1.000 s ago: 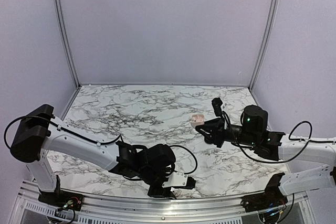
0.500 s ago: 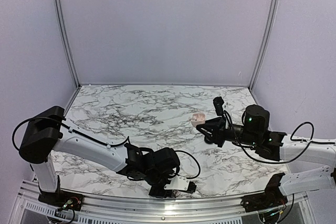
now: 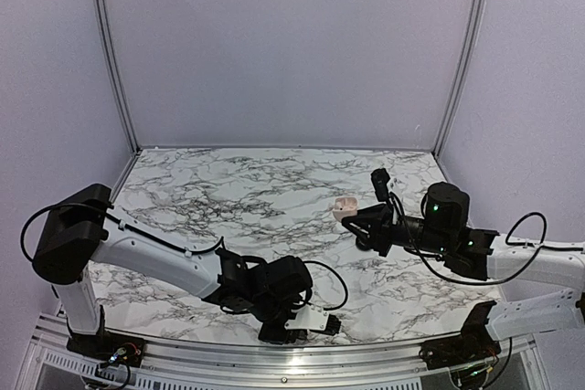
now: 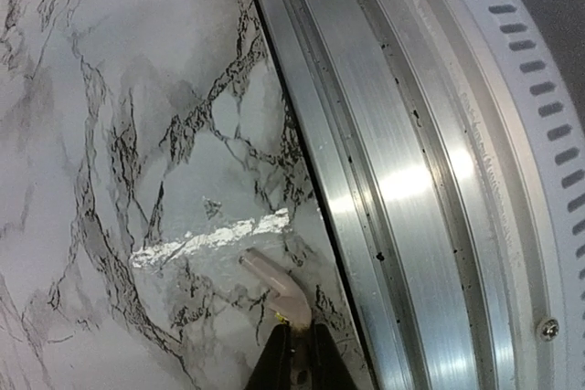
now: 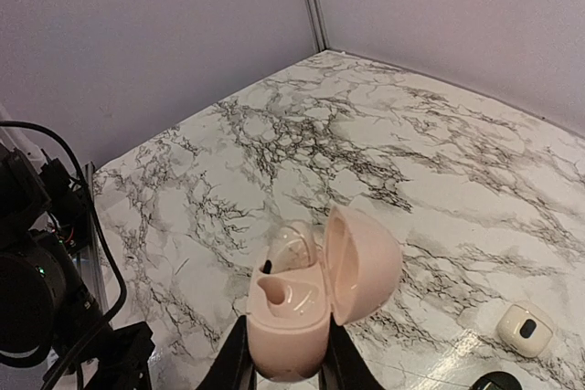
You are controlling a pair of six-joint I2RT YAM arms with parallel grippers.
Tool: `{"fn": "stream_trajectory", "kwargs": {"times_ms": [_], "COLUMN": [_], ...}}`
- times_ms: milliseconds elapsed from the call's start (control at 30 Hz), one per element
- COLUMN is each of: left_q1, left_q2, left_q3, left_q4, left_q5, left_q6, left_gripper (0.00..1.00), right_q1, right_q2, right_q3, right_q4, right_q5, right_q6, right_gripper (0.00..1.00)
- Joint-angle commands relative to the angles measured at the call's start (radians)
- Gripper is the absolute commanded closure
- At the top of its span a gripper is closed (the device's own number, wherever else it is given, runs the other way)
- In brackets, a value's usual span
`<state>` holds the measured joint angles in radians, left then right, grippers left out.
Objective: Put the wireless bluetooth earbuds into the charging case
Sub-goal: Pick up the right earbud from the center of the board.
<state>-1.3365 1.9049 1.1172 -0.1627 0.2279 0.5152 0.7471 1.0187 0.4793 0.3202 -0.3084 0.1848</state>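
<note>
My right gripper [image 5: 286, 353] is shut on the charging case [image 5: 285, 317], a pale pink pebble held above the table with its lid [image 5: 361, 262] hinged open to the right. One pale earbud [image 5: 297, 246] sits in the far socket; the near socket [image 5: 285, 294] is empty. In the top view the case [image 3: 344, 207] is at the right centre. My left gripper [image 4: 299, 337] is shut on the other earbud [image 4: 274, 282], pale pinkish with a bent stem, right at the table surface beside the front rail. In the top view the left gripper [image 3: 315, 324] is at the front edge. No black earbuds show.
An aluminium rail [image 4: 411, 180] runs along the table's front edge just right of the left gripper. A white squarish piece with a dark spot [image 5: 524, 328] and a black round puck [image 5: 498, 381] lie on the marble table [image 3: 256, 194] near the right arm.
The left arm has lowered and its gripper has shifted slightly toward the front edge. The right arm with the case has barely moved.
</note>
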Motion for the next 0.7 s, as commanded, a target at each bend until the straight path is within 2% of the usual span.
{"fn": "stream_trajectory", "kwargs": {"times_ms": [0,133,333,400,533,667], "left_q1": [0.034,0.056,0.108,0.132,0.187,0.194], "left_q2": [-0.064,-0.121,-0.261,-0.332,-0.485,-0.546], "left_q3": [-0.02,-0.063,-0.145,-0.172,-0.218,-0.186], "left_q4": [-0.014,0.019,0.12,0.195,0.386,0.425], "left_q5": [0.001,0.01,0.061,0.086,0.132,0.112], "left_q6": [-0.045,-0.094,-0.23,-0.322,-0.604,-0.799], "left_gripper": [0.94,1.0,1.0,1.0,1.0,1.0], "right_q1": [-0.009,-0.009,-0.009,-0.009,0.015,0.091], "right_q2": [0.003,0.014,0.027,0.029,0.055,0.105], "right_q3": [0.012,0.012,0.001,-0.022,-0.071,-0.078], "right_q4": [0.02,0.046,0.119,0.199,0.395,0.527], "right_q5": [0.001,0.009,0.092,0.124,0.234,0.365], "right_q6": [-0.014,-0.011,-0.037,-0.056,-0.136,-0.306], "right_gripper": [1.0,1.0,1.0,1.0,1.0,1.0]}}
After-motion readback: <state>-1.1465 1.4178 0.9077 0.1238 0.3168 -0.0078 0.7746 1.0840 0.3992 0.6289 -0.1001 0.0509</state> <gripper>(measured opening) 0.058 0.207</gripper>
